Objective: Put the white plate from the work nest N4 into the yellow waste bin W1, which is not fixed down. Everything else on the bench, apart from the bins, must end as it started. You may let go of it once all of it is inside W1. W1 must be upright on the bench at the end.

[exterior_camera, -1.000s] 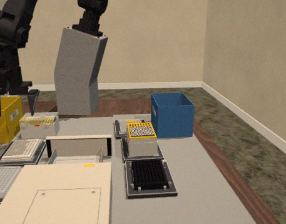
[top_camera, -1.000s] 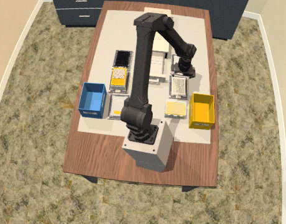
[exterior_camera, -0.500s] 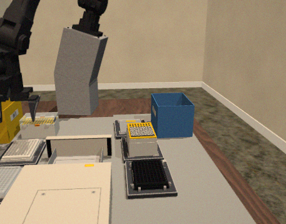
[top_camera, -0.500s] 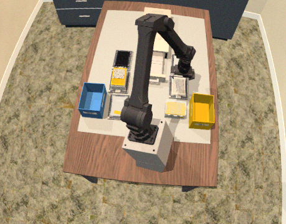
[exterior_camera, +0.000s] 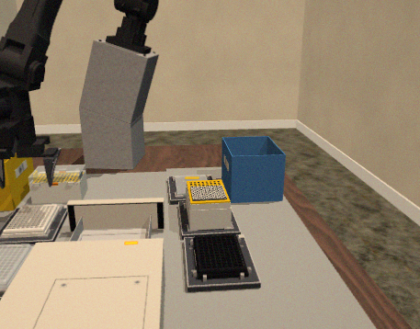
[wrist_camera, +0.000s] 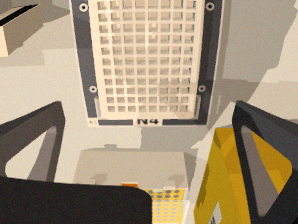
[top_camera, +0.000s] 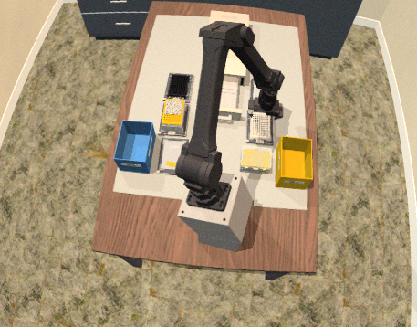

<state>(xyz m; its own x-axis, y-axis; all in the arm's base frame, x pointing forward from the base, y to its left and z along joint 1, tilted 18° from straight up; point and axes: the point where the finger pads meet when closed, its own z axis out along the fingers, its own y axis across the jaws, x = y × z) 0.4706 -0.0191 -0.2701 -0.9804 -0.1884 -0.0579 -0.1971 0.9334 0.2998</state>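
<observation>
The white well plate (top_camera: 260, 124) (exterior_camera: 30, 219) (wrist_camera: 147, 43) lies flat in its dark grey nest (exterior_camera: 58, 223) (wrist_camera: 80, 63) on the right side of the bench. My gripper (top_camera: 266, 110) (exterior_camera: 23, 176) (wrist_camera: 148, 110) is open and empty. It hangs above the plate's end, with a finger out to either side and clear of the plate. The yellow bin W1 (top_camera: 294, 162) (exterior_camera: 6, 184) (wrist_camera: 229, 192) stands upright at the bench's right front, beside a box of yellow tips (top_camera: 256, 159) (exterior_camera: 59, 182) (wrist_camera: 166, 205).
A blue bin (top_camera: 134, 146) (exterior_camera: 253, 167) stands at the left. A yellow-topped box (top_camera: 173, 113) (exterior_camera: 208, 202) and a black plate (top_camera: 179, 84) (exterior_camera: 219, 257) sit in nests on that side. A cream device (top_camera: 230, 91) (exterior_camera: 92, 276) fills the middle. A clear plate (exterior_camera: 5, 264) lies behind the white one.
</observation>
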